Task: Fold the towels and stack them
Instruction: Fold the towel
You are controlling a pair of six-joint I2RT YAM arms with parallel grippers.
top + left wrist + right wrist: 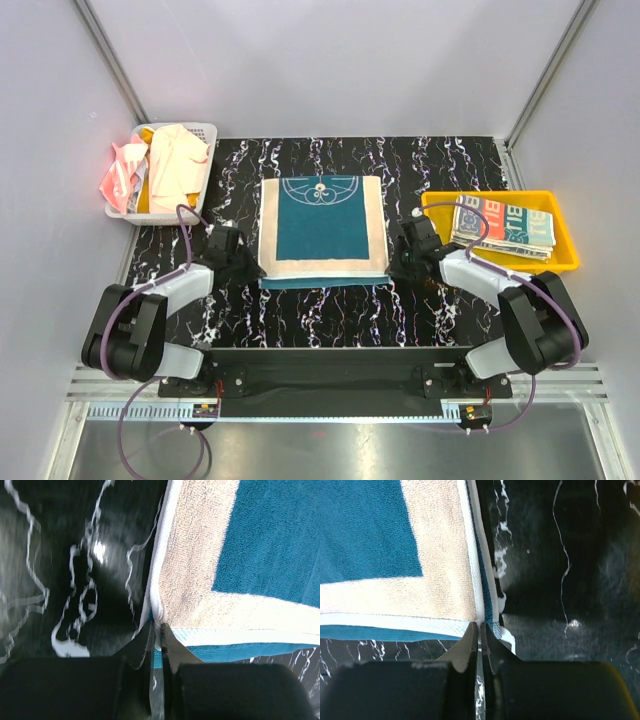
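Note:
A teal-and-cream towel (322, 230) lies folded flat on the black marbled table, its near edge showing a teal under-layer. My left gripper (252, 268) is shut on its near-left corner; in the left wrist view the gripper (158, 627) pinches the white hem of the towel (270, 540). My right gripper (392, 265) is shut on the near-right corner, and the right wrist view shows the gripper (479, 626) closed on the edge of the towel (365, 530). A folded patterned towel (505, 228) rests in the tray. A pale peach towel (175, 160) and a coral pink one (122, 170) lie crumpled in the basket.
A white mesh basket (185, 127) stands at the back left. A yellow tray (500, 197) sits at the right. Grey walls close off the left, right and back of the table (320, 310).

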